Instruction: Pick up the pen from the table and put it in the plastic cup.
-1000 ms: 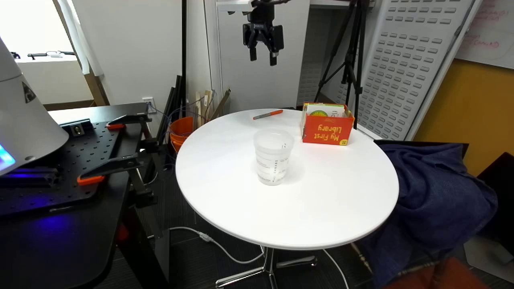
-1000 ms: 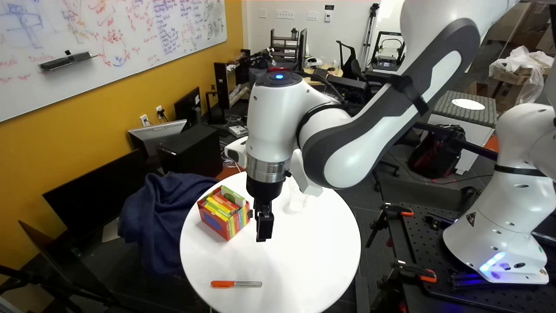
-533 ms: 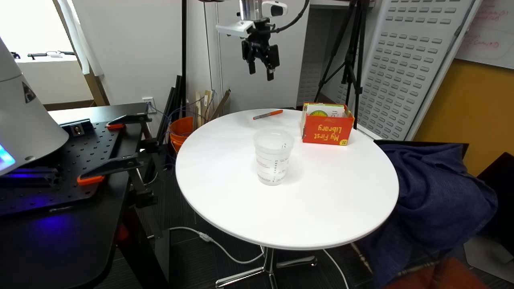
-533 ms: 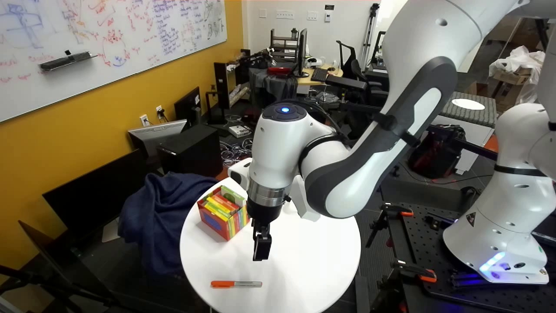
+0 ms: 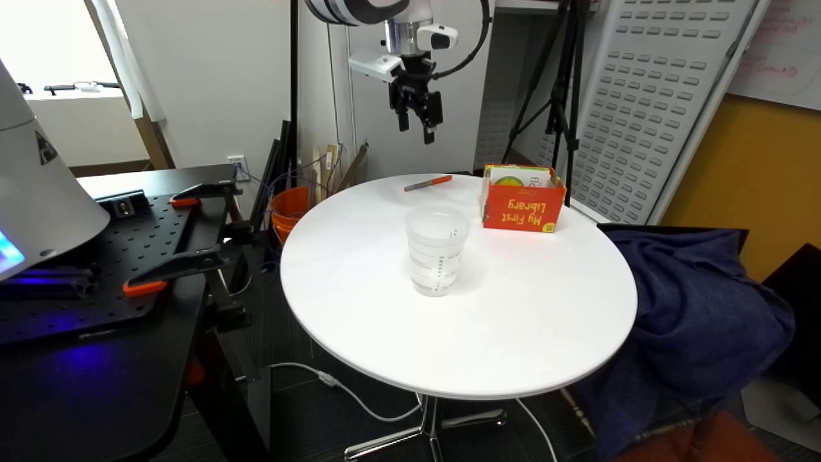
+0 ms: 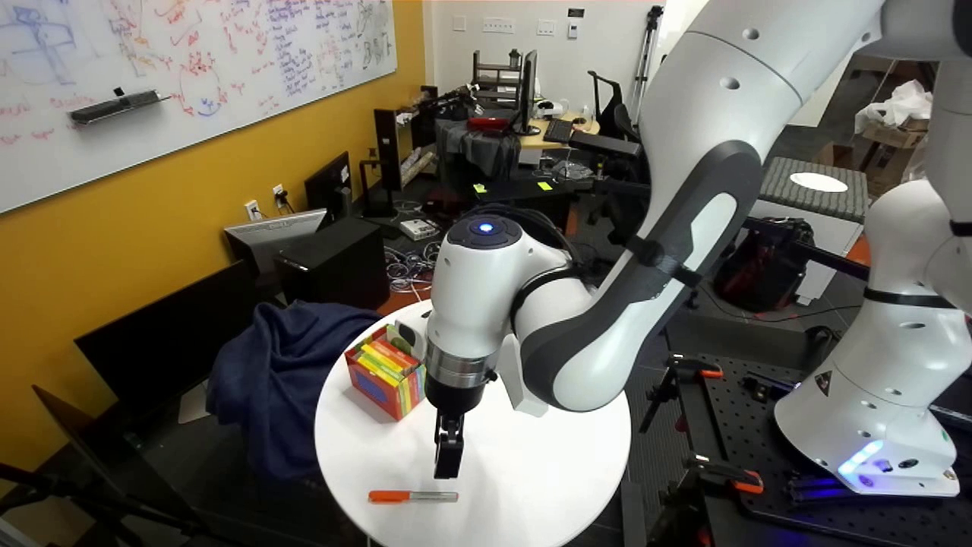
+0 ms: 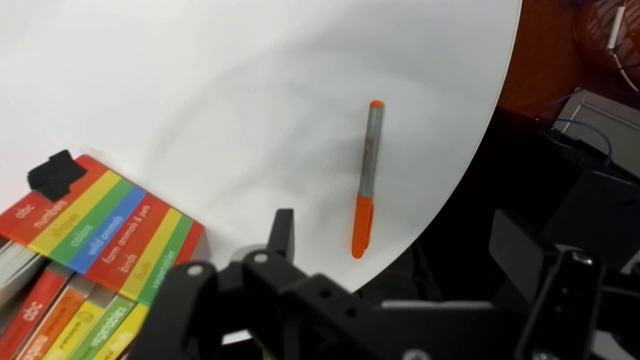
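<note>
Hangs the black gripper (image 5: 416,131) from the white arm (image 6: 638,285) over the round white table (image 5: 532,308), pointed down and raised above the tabletop. Holds the fingers (image 7: 283,232) wide apart. Looks straight down in the wrist view on the orange-and-grey pen (image 7: 368,170), lying flat on the table near the edge, apart from the fingers, with the orange capped end nearer to the gripper in that view. Shows in an exterior view the clear plastic cup (image 5: 436,253), standing upright on the table, well apart from the pen. Includes also the red box (image 5: 523,208) of books, on the table with lettering upside down, and a dark blue cloth (image 5: 693,308) beside the table.
</note>
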{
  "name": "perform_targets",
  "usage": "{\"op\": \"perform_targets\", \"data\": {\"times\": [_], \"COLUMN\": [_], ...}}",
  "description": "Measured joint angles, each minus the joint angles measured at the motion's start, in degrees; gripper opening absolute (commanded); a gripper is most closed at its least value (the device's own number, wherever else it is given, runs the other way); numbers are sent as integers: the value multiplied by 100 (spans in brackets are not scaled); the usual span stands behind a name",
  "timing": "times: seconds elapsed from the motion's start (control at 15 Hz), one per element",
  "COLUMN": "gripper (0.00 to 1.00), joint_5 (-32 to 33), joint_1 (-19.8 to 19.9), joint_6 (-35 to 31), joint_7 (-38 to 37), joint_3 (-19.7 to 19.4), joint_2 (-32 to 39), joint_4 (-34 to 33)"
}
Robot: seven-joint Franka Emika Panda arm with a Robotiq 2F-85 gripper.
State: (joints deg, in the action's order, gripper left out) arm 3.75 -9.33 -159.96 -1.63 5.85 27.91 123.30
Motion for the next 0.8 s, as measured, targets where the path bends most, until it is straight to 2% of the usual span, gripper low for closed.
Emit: {"op": "perform_targets", "data": {"times": [0.8], "gripper": [100], "joint_5": [-44], "joint_1": [-32], "joint_6": [1], "joint_7": [-11], "joint_3": [-27], "joint_2": [1016], "joint_4": [-1007]}}
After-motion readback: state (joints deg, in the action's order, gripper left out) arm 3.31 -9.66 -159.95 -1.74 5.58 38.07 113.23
